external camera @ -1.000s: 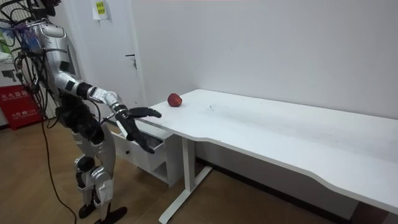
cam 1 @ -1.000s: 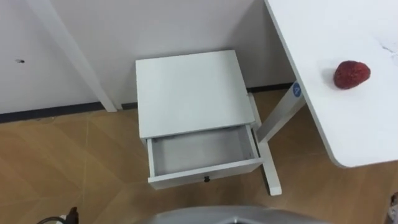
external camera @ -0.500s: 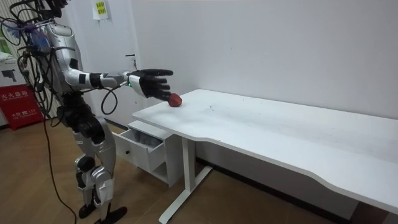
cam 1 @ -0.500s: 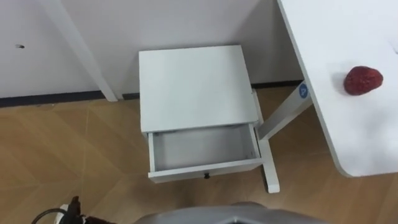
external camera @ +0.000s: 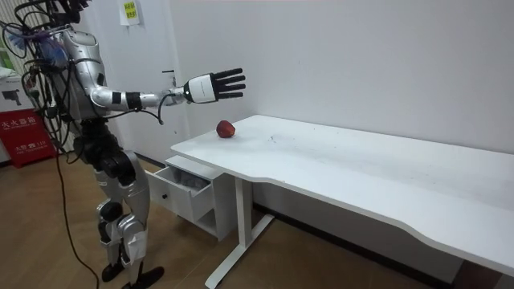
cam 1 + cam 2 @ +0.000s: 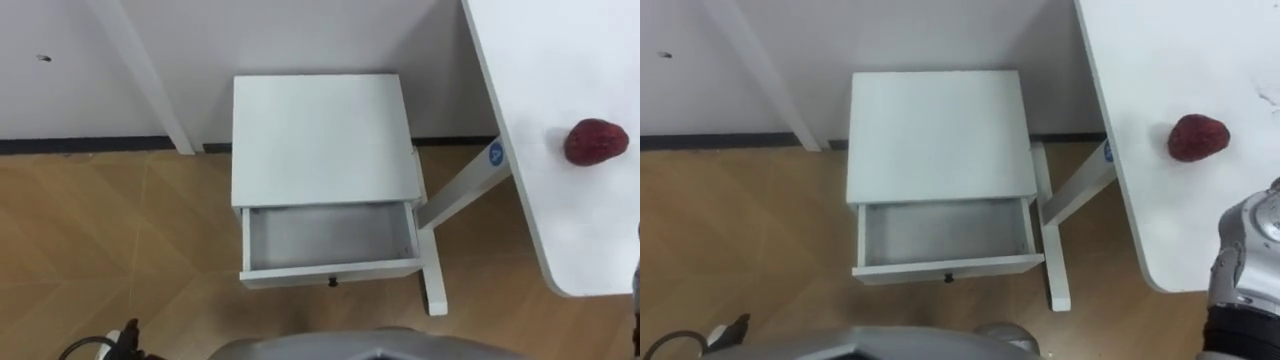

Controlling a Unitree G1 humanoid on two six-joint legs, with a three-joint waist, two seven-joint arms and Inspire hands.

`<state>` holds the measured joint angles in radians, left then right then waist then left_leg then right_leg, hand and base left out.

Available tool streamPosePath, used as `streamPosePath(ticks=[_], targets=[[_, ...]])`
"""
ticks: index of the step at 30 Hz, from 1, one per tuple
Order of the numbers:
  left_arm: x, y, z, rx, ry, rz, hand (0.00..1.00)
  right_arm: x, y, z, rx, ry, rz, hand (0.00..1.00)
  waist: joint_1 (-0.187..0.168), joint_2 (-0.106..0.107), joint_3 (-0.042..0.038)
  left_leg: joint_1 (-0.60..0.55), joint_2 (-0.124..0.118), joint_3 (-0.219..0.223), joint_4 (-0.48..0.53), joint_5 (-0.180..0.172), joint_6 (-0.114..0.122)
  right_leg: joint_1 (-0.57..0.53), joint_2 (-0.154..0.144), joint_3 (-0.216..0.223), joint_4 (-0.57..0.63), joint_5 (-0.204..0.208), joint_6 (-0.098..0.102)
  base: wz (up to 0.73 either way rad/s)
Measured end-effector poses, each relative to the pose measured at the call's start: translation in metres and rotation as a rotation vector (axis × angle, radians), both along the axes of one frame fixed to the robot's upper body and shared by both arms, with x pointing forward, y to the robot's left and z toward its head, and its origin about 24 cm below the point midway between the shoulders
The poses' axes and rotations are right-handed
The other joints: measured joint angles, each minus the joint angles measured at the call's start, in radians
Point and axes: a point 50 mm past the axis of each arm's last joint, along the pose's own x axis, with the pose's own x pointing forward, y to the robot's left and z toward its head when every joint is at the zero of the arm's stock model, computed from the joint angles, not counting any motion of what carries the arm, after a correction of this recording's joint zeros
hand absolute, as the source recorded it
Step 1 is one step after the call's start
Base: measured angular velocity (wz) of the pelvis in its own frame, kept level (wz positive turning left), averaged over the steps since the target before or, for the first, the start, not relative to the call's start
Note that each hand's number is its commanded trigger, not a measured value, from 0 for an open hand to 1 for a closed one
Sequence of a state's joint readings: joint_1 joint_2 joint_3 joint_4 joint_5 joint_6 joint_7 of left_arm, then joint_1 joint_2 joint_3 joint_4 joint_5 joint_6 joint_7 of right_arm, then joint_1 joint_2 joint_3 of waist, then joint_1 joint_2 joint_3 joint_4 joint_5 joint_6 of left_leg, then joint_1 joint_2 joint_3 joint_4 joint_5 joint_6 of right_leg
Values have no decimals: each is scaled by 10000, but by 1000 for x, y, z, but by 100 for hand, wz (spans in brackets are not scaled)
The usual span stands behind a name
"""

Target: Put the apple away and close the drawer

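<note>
Room view: right hand (image 5: 213, 87) held high, fingers spread straight, touching nothing, apple (image 5: 226, 128) on table (image 5: 337, 160) just below it; eye views add drawer (image 6: 330, 240) standing open, well below

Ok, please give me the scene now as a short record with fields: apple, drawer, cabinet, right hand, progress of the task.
apple: lies on the table, near its end; point; nothing touches it
drawer: pulled open, nothing inside
cabinet: white, against the wall, beside the table
right hand: raised in the air, fingers straight, apart from the apple
progress: apple not yet picked, drawer not yet closed
</note>
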<state>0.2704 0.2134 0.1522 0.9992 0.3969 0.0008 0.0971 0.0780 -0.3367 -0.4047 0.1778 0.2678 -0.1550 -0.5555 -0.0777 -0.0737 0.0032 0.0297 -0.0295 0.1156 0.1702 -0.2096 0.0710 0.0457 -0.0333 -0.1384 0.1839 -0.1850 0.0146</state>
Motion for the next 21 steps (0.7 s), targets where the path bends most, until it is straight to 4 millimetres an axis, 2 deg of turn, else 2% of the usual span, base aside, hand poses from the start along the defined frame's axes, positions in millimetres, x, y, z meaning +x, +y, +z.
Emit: streamPosePath(ticks=[4, 9, 12, 21], targets=[[-2, 1, 1, 43, 5, -21, 0, 2, 1, -8, -388, 806, 619, 0, -2, -18, -1, 7, -2, -88, 27, 0, 0, 52, -7, -129, -10, 0, 0, 7], [-1, 1, 1, 8, -16, -40, 0, 0, 1, -36, -284, 2618, 1553, 0, 43, -67, -31, 39, -8, -94, 93, 0, -1, 79, -21, -167, -10, 0, 0, 1], [-2, 1, 1, -106, 33, -58, 0, -2, 1, -46, 2, 3115, 1852, 0, 73, -65, -30, 35, -4, -87, 127, 1, -1, 81, -23, -171, -8, 0, 0, -1], [-6, 1, 1, -201, 128, -65, 0, -2, 8, -61, 310, 3848, 2675, 0, 40, -56, -20, 113, 1, -130, 196, 3, -9, 270, -42, -307, 6, 10, -16, 0]])
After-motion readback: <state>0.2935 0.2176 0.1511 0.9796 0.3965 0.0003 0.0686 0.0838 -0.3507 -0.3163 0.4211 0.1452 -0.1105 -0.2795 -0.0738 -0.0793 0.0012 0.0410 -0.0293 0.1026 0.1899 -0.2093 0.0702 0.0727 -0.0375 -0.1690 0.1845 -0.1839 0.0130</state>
